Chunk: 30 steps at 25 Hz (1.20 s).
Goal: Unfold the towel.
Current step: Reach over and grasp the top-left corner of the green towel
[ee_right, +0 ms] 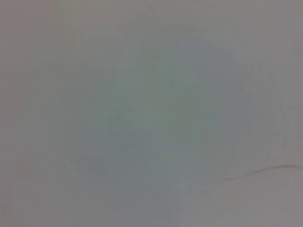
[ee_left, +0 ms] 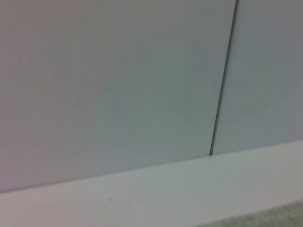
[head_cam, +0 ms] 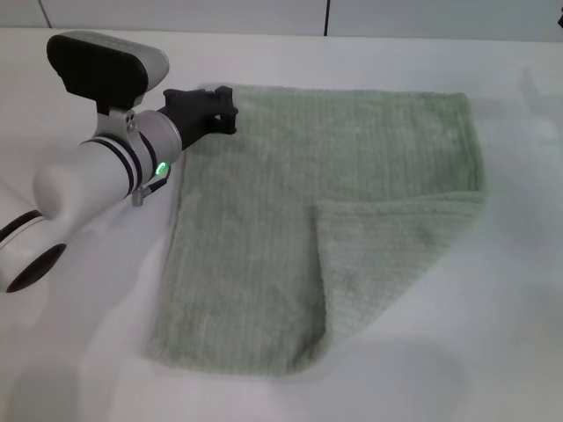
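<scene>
table (head_cam: 493,352): white, plain | wall (ee_left: 109,85): pale grey panels, dark vertical seam (ee_left: 222,85)

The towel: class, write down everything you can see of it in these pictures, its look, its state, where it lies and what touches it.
The towel is pale sage-green, soft and fuzzy, with fine ribbed lines. It lies nearly flat on the white table, but one section at its near right is folded over, making a doubled flap. The left gripper is at its far left corner; whether it grips the cloth cannot be told. The left wrist view shows only a sliver of its edge.
</scene>
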### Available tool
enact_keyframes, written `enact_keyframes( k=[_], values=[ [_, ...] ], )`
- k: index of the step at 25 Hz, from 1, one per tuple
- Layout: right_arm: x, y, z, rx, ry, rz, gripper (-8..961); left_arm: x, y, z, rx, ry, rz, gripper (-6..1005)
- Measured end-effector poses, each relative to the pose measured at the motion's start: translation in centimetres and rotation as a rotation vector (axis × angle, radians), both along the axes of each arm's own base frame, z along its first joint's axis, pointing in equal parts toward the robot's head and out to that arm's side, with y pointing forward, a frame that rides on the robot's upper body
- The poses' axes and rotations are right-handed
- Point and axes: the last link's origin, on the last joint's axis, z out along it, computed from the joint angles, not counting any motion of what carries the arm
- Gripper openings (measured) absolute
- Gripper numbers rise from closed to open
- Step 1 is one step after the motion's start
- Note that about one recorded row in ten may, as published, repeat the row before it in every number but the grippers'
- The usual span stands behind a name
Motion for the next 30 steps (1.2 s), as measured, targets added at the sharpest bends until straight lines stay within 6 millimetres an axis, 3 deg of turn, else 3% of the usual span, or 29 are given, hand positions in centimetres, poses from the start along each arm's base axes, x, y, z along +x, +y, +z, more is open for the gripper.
enact_keyframes(
  k=[30],
  values=[
    [-0.1,-0.1,-0.5,-0.009,0.005,-0.002,760,-1.1,-0.3,-0.2,-0.016,0.037,0.043,-2]
  ],
)
